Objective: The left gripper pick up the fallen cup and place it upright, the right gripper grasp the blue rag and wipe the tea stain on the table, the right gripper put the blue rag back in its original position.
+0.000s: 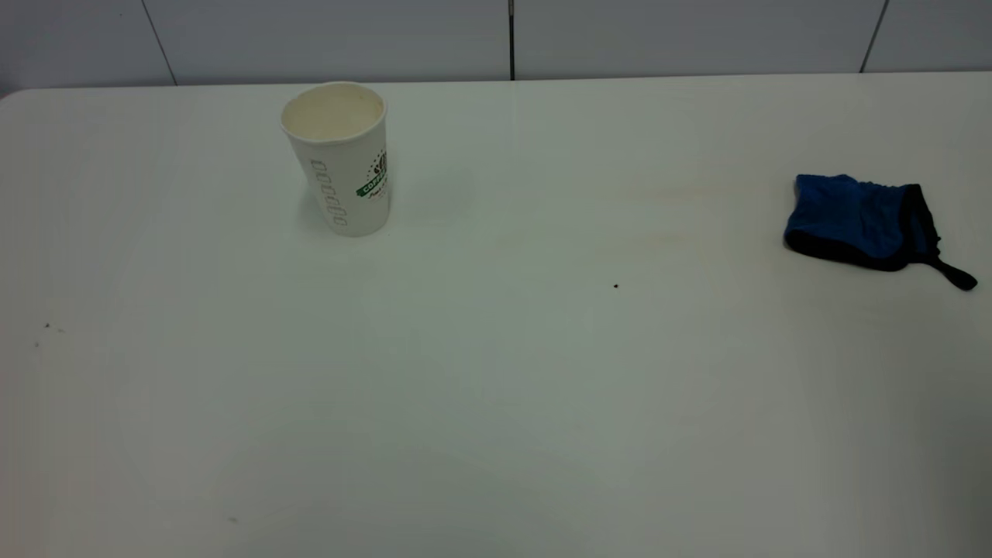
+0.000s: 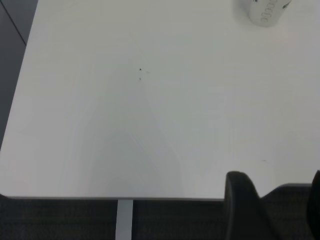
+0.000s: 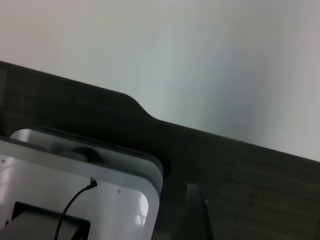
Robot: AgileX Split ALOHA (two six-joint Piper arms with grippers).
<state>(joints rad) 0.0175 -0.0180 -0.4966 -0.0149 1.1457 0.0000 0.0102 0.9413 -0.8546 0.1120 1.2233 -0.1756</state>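
The white paper cup (image 1: 337, 159) stands upright, mouth up, at the back left of the white table (image 1: 496, 403). Its base shows far off in the left wrist view (image 2: 265, 12). The blue rag (image 1: 860, 219) lies crumpled at the right, with its black strap tail pointing to the right edge. No brown puddle shows, only a faint tan smear (image 1: 690, 194) between the cup and the rag. Neither arm is in the exterior view. My left gripper (image 2: 277, 210) hangs open and empty just off the table's near edge. My right gripper shows only one dark finger (image 3: 197, 212) off the table.
A tiny dark speck (image 1: 615, 286) lies mid-table, and a few more (image 1: 46, 326) lie at the left. In the right wrist view, a white rounded base (image 3: 75, 200) with a black cable sits below the table edge (image 3: 150, 117), over dark floor.
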